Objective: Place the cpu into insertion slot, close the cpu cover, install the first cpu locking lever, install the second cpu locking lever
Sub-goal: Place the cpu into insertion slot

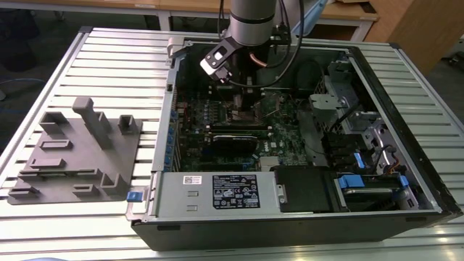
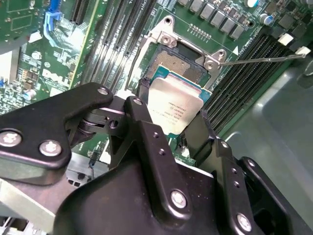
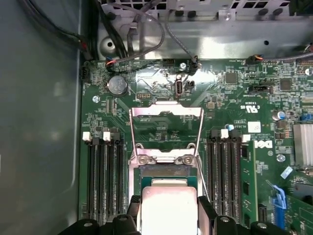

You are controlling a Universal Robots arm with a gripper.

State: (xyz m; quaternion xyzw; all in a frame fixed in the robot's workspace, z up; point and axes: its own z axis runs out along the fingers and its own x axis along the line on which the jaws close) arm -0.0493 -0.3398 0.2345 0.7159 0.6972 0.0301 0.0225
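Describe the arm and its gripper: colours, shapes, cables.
The arm is a silver-grey cylinder with a black ring; black cables loop beside it. The gripper is matte black, built of angular linkage plates fastened with silver screws.

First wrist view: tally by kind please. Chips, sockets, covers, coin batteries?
chip: 1, held in the gripper
socket: 1
cover: 1, standing open
coin battery: 1
Total: 4

Silvery-grey cpu (image 2: 175, 105), green motherboard (image 3: 156, 78)
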